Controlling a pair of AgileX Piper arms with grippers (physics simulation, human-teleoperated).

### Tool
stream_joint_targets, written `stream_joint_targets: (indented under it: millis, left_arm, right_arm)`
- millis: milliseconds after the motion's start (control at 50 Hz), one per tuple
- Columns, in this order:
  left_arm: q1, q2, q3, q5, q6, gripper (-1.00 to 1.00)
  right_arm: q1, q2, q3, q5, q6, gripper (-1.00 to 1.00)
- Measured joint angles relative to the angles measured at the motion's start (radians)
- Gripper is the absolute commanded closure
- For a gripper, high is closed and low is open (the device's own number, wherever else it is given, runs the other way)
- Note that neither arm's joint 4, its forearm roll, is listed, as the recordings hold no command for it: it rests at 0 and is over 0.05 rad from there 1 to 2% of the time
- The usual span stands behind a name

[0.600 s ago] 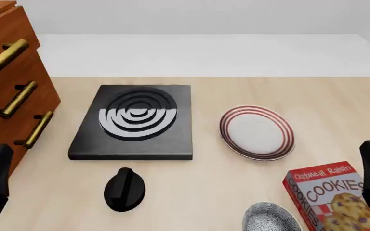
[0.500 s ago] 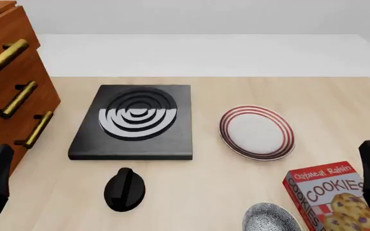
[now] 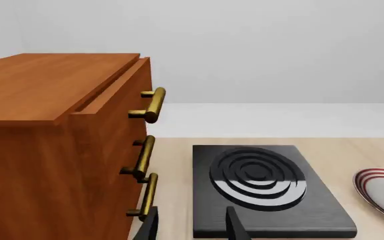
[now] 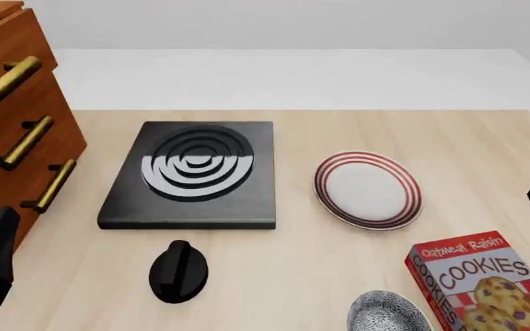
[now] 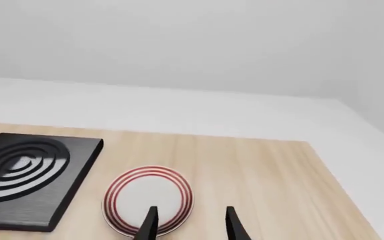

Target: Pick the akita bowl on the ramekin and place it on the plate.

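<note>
A: Stock, left to right. Brown wooden drawer cabinet with brass bar handles (image 4: 12, 131) at the bench's left edge. Left gripper (image 3: 190, 226) low beside it, fingers apart, holding nothing. Black square stove slab with a ringed burner (image 4: 191, 176) next. Black teardrop control knob (image 4: 179, 271) nearer the arms than the slab.

B: And the task's things?

A: Round white plate with concentric red rings (image 4: 368, 189), right of the slab, nothing on it. Small speckled black-and-white akita bowl with a pale rim (image 4: 386, 312) at the front view's lower edge, well apart from the plate, near side cut off. The ramekin under it cannot be seen. Red cardboard cookie box (image 4: 475, 279) just beside the bowl on its right.

B: Right gripper (image 5: 188, 222)?

A: Fingers apart, empty. Its wrist view looks forward over the plate and misses the bowl. In the front view only a dark part of the arm shows at the right edge.

B: Risks?

A: Judged only: the cookie box stands close, so a finger coming down on the bowl's right side could shove the box or tip the bowl off the ramekin. A thin rim may slip from a shallow hold. The arm must draw back toward the near edge first.
</note>
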Motion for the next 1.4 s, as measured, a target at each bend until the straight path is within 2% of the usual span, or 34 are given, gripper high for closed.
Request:
stream_joint_targets:
  millis: [300,600,780,940,1260,1400]
  left_arm:
    - [0.000,0.000,0.000,0.000,0.000,-1.00]
    - [0.000,0.000,0.000,0.000,0.000,-1.00]
    - [0.000,0.000,0.000,0.000,0.000,-1.00]
    - [0.000,0.000,0.000,0.000,0.000,-1.00]
    - [0.000,0.000,0.000,0.000,0.000,-1.00]
    - [0.000,0.000,0.000,0.000,0.000,-1.00]
  right_arm:
    - [0.069,0.126,-0.076,0.071,-0.049,-1.00]
    - [0.165,0.284,-0.140,0.173,-0.072,-1.00]
    - [0.220,0.330,-0.193,0.249,-0.106,-1.00]
    - [0.292,0.374,-0.230,0.302,-0.090,-1.00]
    - [0.375,0.405,-0.331,0.454,-0.106,-1.00]
    - [0.395,0.410,-0.346,0.491,-0.100,-1.00]
